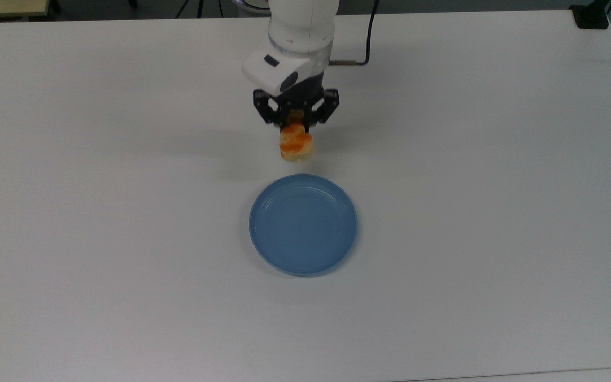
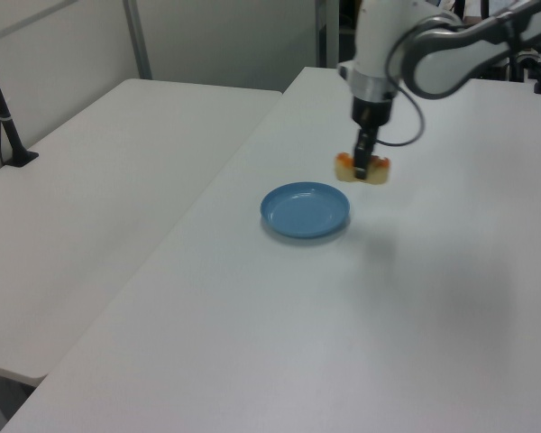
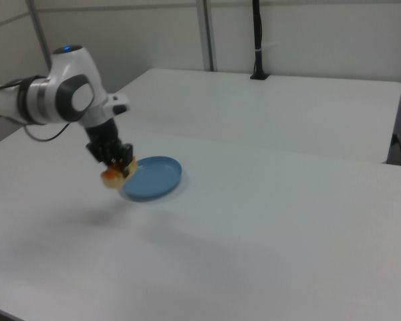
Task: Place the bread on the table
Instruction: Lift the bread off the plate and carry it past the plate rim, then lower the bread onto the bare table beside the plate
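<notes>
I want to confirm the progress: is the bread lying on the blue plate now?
No, the bread hangs in the gripper above the table, clear of the blue plate.
</notes>
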Robot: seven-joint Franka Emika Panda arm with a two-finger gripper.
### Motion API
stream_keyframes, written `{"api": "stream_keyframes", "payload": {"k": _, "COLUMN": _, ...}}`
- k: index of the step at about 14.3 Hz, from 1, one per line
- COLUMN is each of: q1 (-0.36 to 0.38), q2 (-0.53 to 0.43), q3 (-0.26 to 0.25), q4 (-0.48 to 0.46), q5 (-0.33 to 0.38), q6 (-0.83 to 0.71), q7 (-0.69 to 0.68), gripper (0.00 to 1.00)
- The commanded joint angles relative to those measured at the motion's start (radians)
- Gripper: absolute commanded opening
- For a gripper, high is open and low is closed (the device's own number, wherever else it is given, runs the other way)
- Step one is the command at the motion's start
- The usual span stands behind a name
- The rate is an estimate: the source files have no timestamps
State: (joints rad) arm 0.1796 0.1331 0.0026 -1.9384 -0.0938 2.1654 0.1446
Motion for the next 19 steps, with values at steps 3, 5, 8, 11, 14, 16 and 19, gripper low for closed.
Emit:
{"api": "stream_keyframes", "payload": {"k": 3, "q1": 0.044, "q2": -0.127, "q3": -0.004, "q4": -0.289, "q5": -0.038, "q6": 0.076, "q7": 0.004, "gripper": 0.41}}
{"api": "stream_keyframes", "payload": {"k": 5, "q1": 0.038, "q2": -0.086, "q3": -0.004, "q4": -0.295, "q5": -0.053, "q6": 0.117, "q7": 0.004, "gripper": 0.53}}
{"api": "stream_keyframes", "payload": {"k": 8, "q1": 0.034, "q2": -0.037, "q3": -0.004, "q4": -0.292, "q5": -0.089, "q6": 0.139, "q7": 0.007, "gripper": 0.77}}
{"api": "stream_keyframes", "payload": {"k": 11, "q1": 0.029, "q2": -0.006, "q3": -0.004, "q4": -0.275, "q5": -0.098, "q6": 0.139, "q7": 0.007, "gripper": 0.96}}
{"api": "stream_keyframes", "payload": {"k": 14, "q1": 0.028, "q2": -0.013, "q3": -0.004, "q4": -0.249, "q5": -0.098, "q6": 0.123, "q7": 0.012, "gripper": 1.0}}
{"api": "stream_keyframes", "payload": {"k": 16, "q1": 0.028, "q2": -0.027, "q3": -0.004, "q4": -0.202, "q5": -0.093, "q6": 0.079, "q7": 0.02, "gripper": 1.0}}
{"api": "stream_keyframes", "payload": {"k": 19, "q1": 0.031, "q2": -0.029, "q3": -0.004, "q4": -0.05, "q5": -0.081, "q6": -0.097, "q7": 0.02, "gripper": 1.0}}
